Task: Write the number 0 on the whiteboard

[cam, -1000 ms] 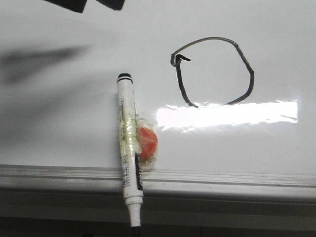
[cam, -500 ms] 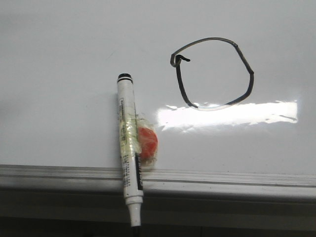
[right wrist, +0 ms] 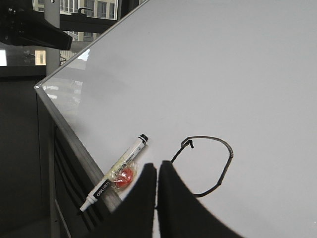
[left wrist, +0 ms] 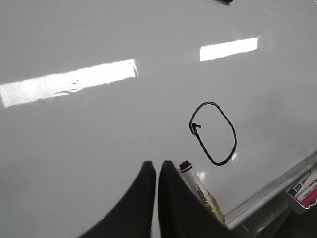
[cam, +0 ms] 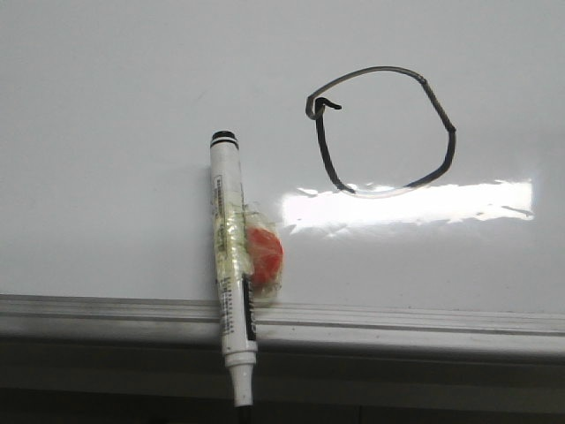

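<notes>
The number 0 point(cam: 381, 129) sits upper right on the whiteboard point(cam: 106, 79), the marker point(cam: 233, 265) overhanging its lower rim point(cam: 397, 320), while the left gripper point(left wrist: 156, 171) and right gripper point(right wrist: 157, 173) are both pressed together, empty.

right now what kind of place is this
Probably an office or lab bench set up for writing practice: a glossy whiteboard stands tilted with a hand-drawn 0 on it, a marker rests across its rim, and the right wrist view shows building windows behind.
</notes>
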Robot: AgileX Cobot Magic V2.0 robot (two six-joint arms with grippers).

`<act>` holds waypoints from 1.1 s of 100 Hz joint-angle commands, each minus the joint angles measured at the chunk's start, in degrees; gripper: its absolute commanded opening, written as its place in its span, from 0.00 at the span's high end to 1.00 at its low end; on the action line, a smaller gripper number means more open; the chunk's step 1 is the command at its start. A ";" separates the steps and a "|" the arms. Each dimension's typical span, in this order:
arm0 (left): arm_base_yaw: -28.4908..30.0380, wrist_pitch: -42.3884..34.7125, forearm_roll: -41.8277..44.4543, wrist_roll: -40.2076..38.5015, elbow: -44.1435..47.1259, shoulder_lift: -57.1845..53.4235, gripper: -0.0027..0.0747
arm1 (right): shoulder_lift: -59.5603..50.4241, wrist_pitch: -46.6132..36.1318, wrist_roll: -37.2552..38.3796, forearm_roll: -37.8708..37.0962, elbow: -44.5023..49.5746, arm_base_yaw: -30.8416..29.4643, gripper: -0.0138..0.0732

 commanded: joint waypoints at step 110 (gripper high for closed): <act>22.20 -22.13 -7.38 13.85 26.74 -20.71 0.99 | 0.79 -4.99 -0.09 -0.63 -1.37 -0.45 0.90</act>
